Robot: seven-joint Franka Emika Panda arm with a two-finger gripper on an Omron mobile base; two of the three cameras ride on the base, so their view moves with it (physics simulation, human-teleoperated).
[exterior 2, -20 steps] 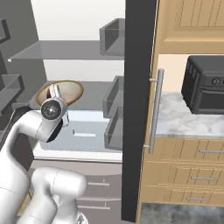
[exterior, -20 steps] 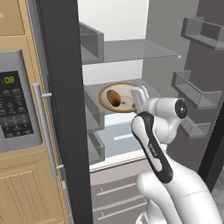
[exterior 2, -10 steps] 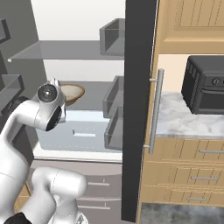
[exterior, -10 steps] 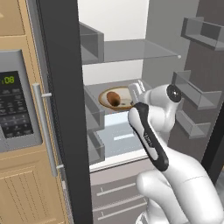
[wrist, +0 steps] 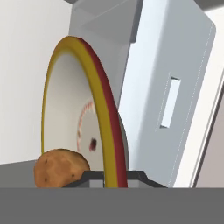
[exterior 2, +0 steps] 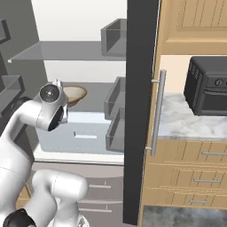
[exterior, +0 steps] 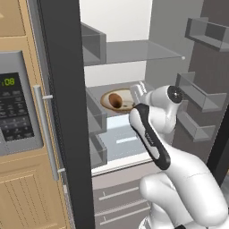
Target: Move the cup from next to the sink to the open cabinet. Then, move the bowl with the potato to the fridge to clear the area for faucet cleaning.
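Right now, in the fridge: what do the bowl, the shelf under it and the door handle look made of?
Bowl: looks glazed ceramic; smooth beige inside, coloured rim band, though plastic can't be ruled out.
Shelf: matte grey, opaque, probably plastic; the shelf above seems translucent, like glass.
Door handle: silver bar with a soft sheen, likely brushed metal.
Potato: rough, speckled brown skin.
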